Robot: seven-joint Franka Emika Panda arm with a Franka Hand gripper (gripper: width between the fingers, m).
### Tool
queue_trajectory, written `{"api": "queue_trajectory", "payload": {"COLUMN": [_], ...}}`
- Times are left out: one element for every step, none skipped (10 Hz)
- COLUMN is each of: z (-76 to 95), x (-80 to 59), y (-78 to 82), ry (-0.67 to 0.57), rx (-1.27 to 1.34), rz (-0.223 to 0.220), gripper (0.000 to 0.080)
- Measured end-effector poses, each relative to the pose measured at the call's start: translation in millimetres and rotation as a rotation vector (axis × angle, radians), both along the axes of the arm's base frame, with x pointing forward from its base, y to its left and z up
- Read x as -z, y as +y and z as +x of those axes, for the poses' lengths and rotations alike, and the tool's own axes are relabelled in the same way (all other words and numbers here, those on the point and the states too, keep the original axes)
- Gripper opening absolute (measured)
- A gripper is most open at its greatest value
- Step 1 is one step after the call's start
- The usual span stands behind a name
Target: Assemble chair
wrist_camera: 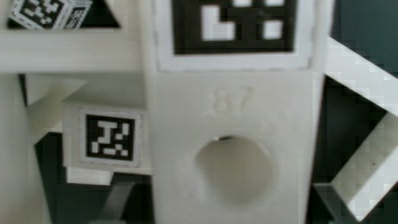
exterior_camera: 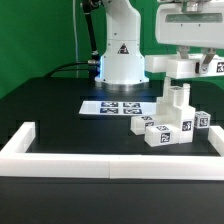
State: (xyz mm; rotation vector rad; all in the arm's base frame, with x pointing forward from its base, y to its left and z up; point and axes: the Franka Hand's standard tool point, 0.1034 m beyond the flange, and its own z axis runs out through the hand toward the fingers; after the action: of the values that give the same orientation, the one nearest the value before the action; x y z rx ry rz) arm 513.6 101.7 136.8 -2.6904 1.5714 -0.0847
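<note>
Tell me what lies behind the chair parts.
The marker board lies flat behind the chair parts, the robot base beyond it. The table surface directly behind them is visible.

A black table (exterior_camera: 50,115) is bounded at the front and on both sides by a low white rail (exterior_camera: 100,163). The marker board (exterior_camera: 113,106) is laid flat near the middle. White tagged chair parts (exterior_camera: 160,137) are clustered just beside it, toward the exterior view's right. The robot's white base (exterior_camera: 121,65) is mounted behind.
</note>
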Motion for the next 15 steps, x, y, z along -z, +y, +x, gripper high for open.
{"api": "queue_trajectory", "payload": {"z": [0.1, 2.7, 3.8, 3.2, 1.0, 1.2, 1.1, 0.8, 0.6, -0.8, -2.6, -2.7, -3.1, -3.6, -3.9], "x": [0.1, -0.9, -1.1, 0.5, 3.9, 3.6, 3.8, 4.5, 5.0, 6.1, 7.4, 7.7, 10.2, 11.2, 11.7], "y": [-2.4, -16.4, -26.0, -30.6, -34.2, -31.7, -31.3, -31.0, -30.8, -31.1, -30.7, -30.4, -31.8, -31.0, -30.5], "ry": [0.002, 0.003, 0.002, 0.0, -0.003, -0.003, -0.003, -0.001, 0.0, 0.002, 0.008, 0.01, 0.014, 0.016, 0.017], "rx": [0.0, 0.038, 0.063, 0.064, 0.065, 0.06, 0.055, 0.056, 0.057, 0.089, 0.148, 0.188, 0.221, 0.215, 0.208], "rz": [0.002, 0.006, 0.002, -0.001, -0.004, -0.003, -0.001, 0.003, 0.004, 0.015, 0.036, 0.059, 0.076, 0.076, 0.075], "gripper": [0.029, 0.029, 0.029, 0.029, 0.029, 0.029, 0.029, 0.029, 0.029, 0.029, 0.029, 0.029, 0.029, 0.029, 0.029]}}
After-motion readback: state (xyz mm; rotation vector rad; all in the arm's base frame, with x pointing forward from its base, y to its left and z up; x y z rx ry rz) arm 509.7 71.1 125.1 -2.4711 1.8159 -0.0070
